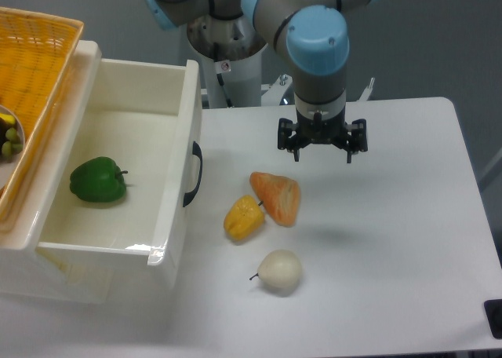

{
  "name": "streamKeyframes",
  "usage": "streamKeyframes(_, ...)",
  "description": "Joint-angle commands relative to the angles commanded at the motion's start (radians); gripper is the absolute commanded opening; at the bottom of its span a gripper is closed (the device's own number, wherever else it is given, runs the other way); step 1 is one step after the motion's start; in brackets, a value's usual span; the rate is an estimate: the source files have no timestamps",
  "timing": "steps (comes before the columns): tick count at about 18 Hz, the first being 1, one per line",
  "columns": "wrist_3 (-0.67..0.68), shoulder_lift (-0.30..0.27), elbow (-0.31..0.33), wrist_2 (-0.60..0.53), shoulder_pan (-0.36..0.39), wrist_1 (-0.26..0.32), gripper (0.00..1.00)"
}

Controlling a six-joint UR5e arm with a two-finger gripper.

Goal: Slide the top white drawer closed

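Top white drawer [176, 138], left side basket-covered [35, 75]

A white table [392, 240] stands before a plain grey-blue wall [439, 36], under even light.

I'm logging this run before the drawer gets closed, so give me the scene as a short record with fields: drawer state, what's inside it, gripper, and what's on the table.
drawer: top white drawer pulled out, open
handle: black handle on the drawer front, facing the table
inside drawer: one green pepper
gripper: gripper open, hanging above the table, holding nothing, apart from the drawer
on table: yellow pepper touching orange piece; pale pear nearer the camera
beside drawer: orange basket on the cabinet top
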State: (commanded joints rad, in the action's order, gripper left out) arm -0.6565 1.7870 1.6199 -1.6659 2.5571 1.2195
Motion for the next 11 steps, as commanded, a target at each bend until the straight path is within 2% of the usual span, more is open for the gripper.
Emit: streamKeyframes(11, 0.008, 0.015, 0.011, 0.000, -0.002, -0.008, 1.00)
